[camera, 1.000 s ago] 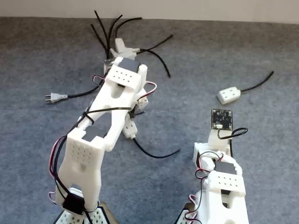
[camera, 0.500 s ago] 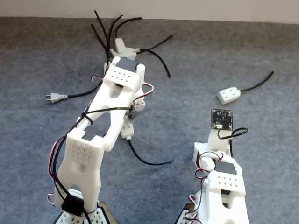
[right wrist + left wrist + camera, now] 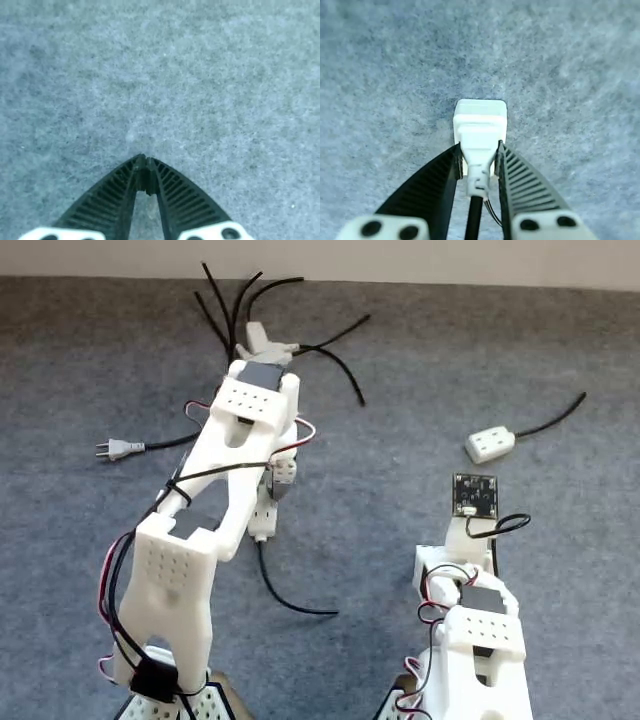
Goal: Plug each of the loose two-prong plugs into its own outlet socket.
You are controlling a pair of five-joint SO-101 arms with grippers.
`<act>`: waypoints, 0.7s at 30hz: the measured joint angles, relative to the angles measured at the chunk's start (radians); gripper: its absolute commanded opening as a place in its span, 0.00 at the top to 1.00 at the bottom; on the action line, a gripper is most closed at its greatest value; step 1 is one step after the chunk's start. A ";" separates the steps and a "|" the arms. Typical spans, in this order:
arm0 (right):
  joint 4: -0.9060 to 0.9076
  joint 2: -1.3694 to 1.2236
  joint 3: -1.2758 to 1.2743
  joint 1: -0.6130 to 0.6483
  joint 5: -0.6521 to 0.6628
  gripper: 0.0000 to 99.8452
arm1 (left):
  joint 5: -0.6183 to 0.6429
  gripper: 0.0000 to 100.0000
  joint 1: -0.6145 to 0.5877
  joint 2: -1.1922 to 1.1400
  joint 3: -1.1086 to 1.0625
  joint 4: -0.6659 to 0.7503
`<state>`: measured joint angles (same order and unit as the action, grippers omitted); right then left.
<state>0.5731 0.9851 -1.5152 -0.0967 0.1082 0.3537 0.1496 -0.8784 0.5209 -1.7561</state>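
The left gripper (image 3: 479, 150) grips a white plug (image 3: 479, 134) at its socket; another lies loose to the left.
At the left of the desk (image 3: 420, 370), a loose two-prong plug (image 3: 120, 449) lies with its long axis left to right and its prongs pointing left. It is well left of the left arm (image 3: 230, 470), the nearer of the two arms. The left gripper is closed on the white plug, whose body runs in line with its fingers and whose nose appears seated in a white socket block (image 3: 480, 111). Farther right, a free socket block (image 3: 490, 444) sits beyond the right arm (image 3: 478, 620). The right gripper (image 3: 145, 167) is pinched closed on nothing, over bare desk.
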 measured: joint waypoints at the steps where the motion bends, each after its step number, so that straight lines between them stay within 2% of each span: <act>1: 0.000 0.000 0.000 0.000 0.000 0.99 | -0.037 0.99 -0.002 0.000 -0.011 0.000; 3: 0.000 0.000 0.000 0.000 0.000 0.99 | -0.098 0.99 -0.002 0.000 -0.037 0.000; 12: 0.000 0.000 0.000 0.000 0.000 0.99 | -0.149 0.99 -0.023 0.066 -0.239 0.000; 21: 0.000 0.000 0.000 0.000 0.000 0.99 | -0.338 0.99 -0.041 0.175 -0.477 -0.014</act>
<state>0.5731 0.9851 -1.5152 -0.0967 0.1082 0.0161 0.1082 -0.7035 0.0437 -1.7699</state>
